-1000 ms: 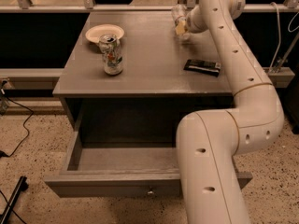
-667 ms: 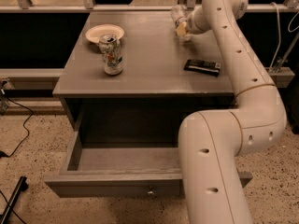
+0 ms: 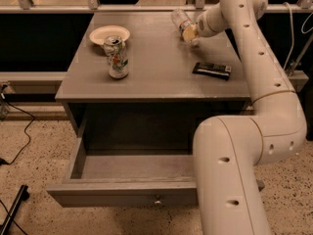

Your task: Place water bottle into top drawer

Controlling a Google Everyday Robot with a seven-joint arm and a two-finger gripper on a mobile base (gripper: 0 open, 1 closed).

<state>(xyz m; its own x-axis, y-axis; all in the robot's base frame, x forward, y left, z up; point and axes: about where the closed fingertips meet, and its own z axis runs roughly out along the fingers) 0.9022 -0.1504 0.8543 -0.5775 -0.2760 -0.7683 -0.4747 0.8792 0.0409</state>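
The water bottle (image 3: 181, 20), clear with a label band, is at the far right of the grey cabinet top, tilted with its far end pointing up and to the left. My gripper (image 3: 192, 34) is at the bottle's near end and is shut on it, at the tip of the white arm (image 3: 254, 58) that reaches in from the right. The top drawer (image 3: 122, 194) is pulled open below the cabinet top. Its round knob (image 3: 157, 199) is on the front panel, and its inside shows nothing in it. The arm's lower part covers the drawer's right end.
A white printed drink can (image 3: 117, 57) stands upright on the left of the cabinet top (image 3: 156, 77). A small white plate (image 3: 110, 33) lies behind it. A flat black packet (image 3: 211, 70) lies on the right. A glass railing runs behind. Cables lie on the floor at left.
The bottle has tipped and shifted slightly left with the gripper on it. More of its length shows now. The can, plate, packet and drawer have not moved.
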